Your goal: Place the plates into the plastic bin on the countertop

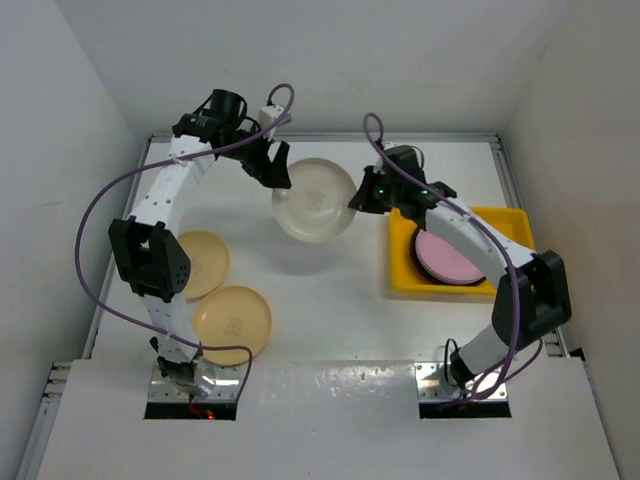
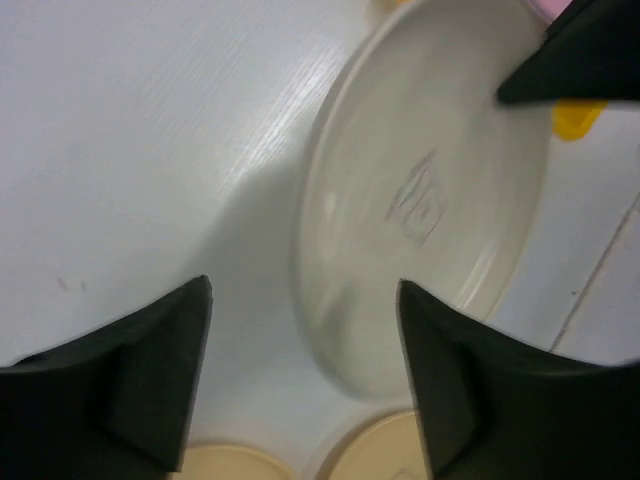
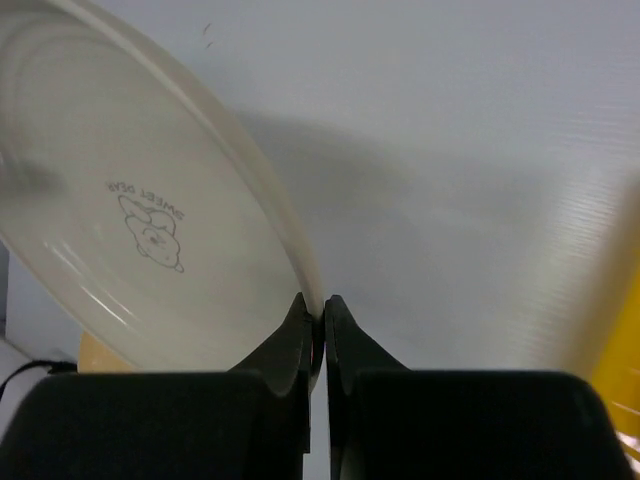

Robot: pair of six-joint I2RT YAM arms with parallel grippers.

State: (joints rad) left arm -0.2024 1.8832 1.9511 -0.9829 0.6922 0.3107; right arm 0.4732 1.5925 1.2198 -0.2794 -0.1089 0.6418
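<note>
Cream plate (image 1: 313, 200) sits tilted at upper centre of the overhead view, its right rim pinched by the right gripper (image 1: 358, 198), jaws closed onto it. The left gripper (image 1: 272, 165) stands by the opposite rim, jaws wide, holding nothing. The yellow bin (image 1: 505, 216) (a pink plate (image 1: 450, 257) inside) lies just right of the held rim, on the right arm's side.

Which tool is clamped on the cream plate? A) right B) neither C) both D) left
A: the right tool is pinched shut on the rim of the cream plate, while the left tool is spread open, gripping nothing.
</note>
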